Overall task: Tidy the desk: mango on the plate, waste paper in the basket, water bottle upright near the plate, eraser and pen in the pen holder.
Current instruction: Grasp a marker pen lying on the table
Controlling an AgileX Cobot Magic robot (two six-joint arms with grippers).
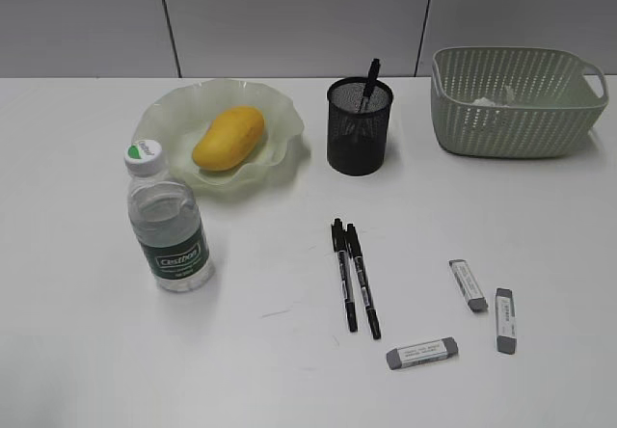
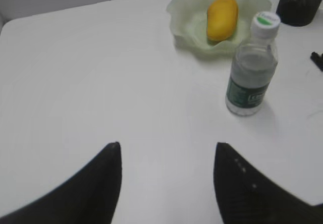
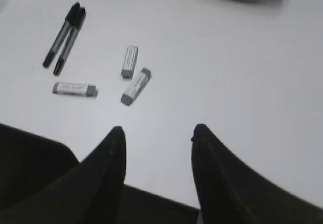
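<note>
Yellow-orange and smooth, the mango (image 1: pixel 228 138) lies in the hollow of the pale green glass plate (image 1: pixel 280 153) with its ruffled rim, toward the back left of the white worktop (image 1: pixel 87 351). Just in front of the plate's left edge the water bottle (image 1: pixel 168 221) stands upright, clear plastic with a white cap and a dark green label. The black mesh pen holder (image 1: pixel 359 129) sits just right of the plate with one pen (image 1: pixel 370 79) sticking out of it, and the sage-green basket (image 1: pixel 516 105) is at the back right, near the worktop's far edge, with a bit of white waste paper (image 1: pixel 485 101) showing inside. Two black pens (image 1: pixel 355 276) lie side by side, touching, on the open surface in front of the holder, and three grey erasers (image 1: pixel 469 285) are scattered to their right, apart from each other. Wide bare worktop lies at the front left and along the near edge. Neither arm shows in the exterior view. In its wrist view the left pincer (image 2: pixel 166 183) hovers over bare surface, spread apart and empty, bottle and plate well ahead of it. The right pincer (image 3: pixel 157 168) also hovers with a gap between its tips, gripping nothing, the erasers and pens ahead to its left.
</note>
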